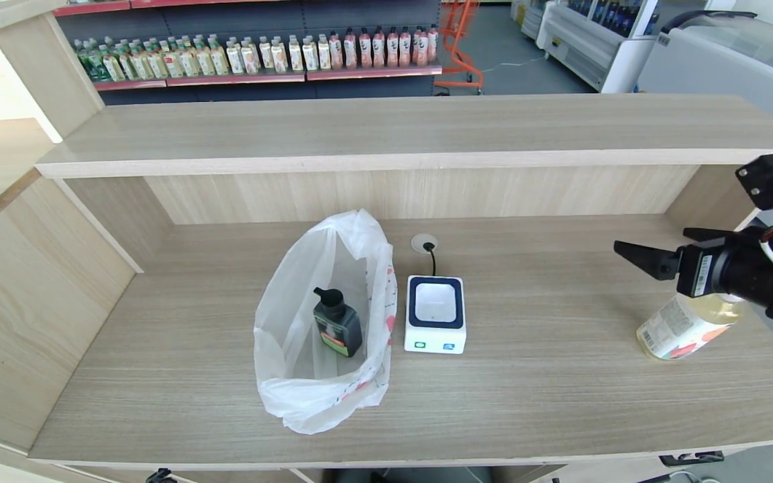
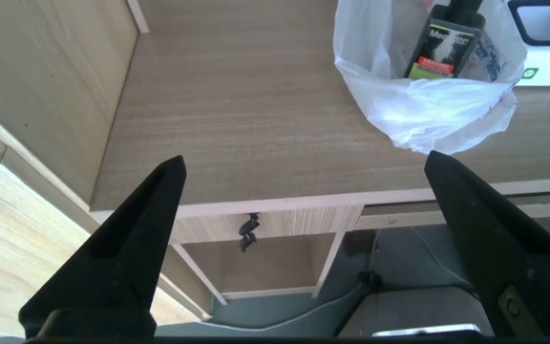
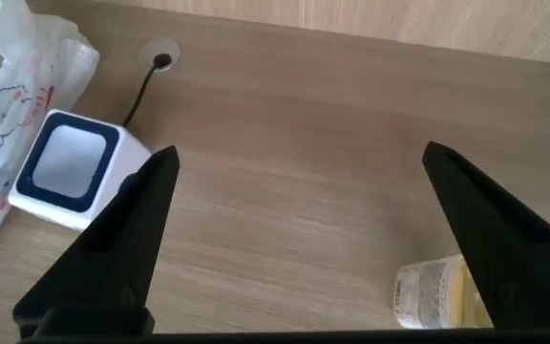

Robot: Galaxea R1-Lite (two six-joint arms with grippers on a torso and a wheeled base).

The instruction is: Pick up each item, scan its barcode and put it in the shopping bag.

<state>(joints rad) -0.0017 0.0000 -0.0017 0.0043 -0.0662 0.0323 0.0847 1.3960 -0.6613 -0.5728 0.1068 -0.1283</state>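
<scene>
A white plastic shopping bag (image 1: 279,322) stands open on the wooden counter (image 1: 547,376), left of centre. Inside it a dark pump bottle (image 1: 337,323) stands upright. Just right of the bag sits the white scanner (image 1: 435,313) with its dark-framed window facing up. A bottle of yellowish liquid (image 1: 685,327) stands at the counter's right end. My right gripper (image 1: 651,239) hovers open just above that bottle, nothing between its fingers; the right wrist view has the bottle (image 3: 442,291) below the gripper (image 3: 301,151). My left gripper (image 2: 306,162) is open over the counter's front edge, near the bag (image 2: 428,110).
A cable runs from the scanner to a round grommet (image 1: 424,243) at the back. A raised wooden ledge (image 1: 413,134) and side walls enclose the counter. Bare wood lies between scanner and bottle. Drink shelves (image 1: 259,57) stand far behind.
</scene>
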